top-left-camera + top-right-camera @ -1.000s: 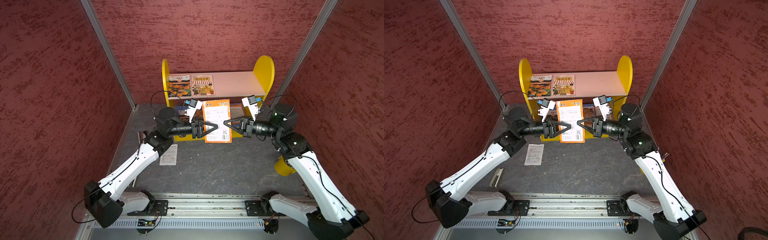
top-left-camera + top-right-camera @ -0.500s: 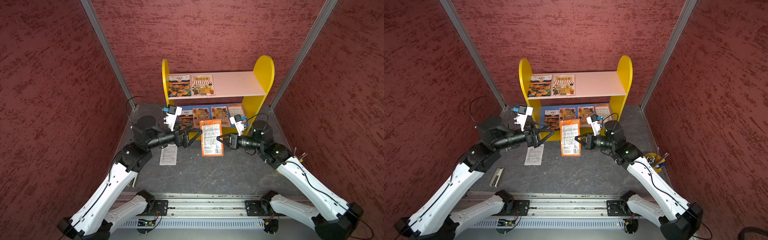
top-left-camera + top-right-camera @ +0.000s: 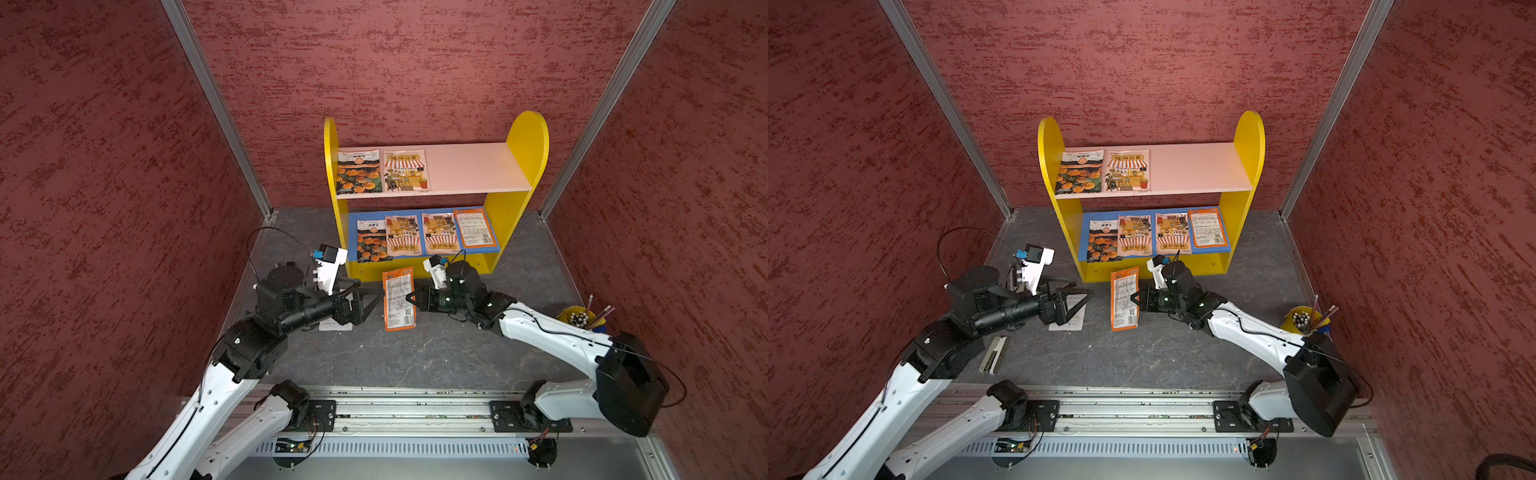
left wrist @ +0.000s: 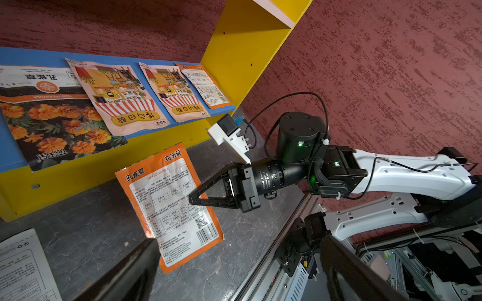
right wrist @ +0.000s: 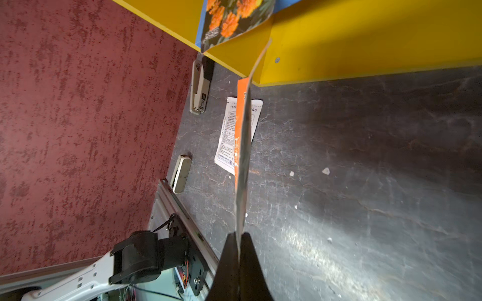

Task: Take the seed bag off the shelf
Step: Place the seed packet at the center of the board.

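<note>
Just in front of the shelf's foot: the seed bag (image 3: 399, 299), orange with its text side toward the top cameras, is clear of both boards of the shelf (image 3: 473, 166). It sits over the tabletop (image 3: 415, 357), midway along and toward the back edge.
Bag's contact: the left wrist view suggests it hangs tilted above the grey surface, but I cannot tell whether its lower edge touches.
Right gripper (image 3: 409, 298): jaws pressed together on the bag's right edge; the right wrist view shows the bag edge-on between them.
Left gripper (image 3: 1083, 289): jaws spread wide, near the bag's left edge but apart from it, holding nothing.
Other bags (image 3: 359, 172): two on the pink upper board, four on the blue lower board.
Also on the tabletop: a white sheet (image 3: 1067, 320) under the left gripper, a stapler (image 5: 199, 86) along the left edge, and a pencil cup (image 3: 579, 318) at the right edge.
Progress: the removal looks done; what is likely left is laying the bag down and letting go.
</note>
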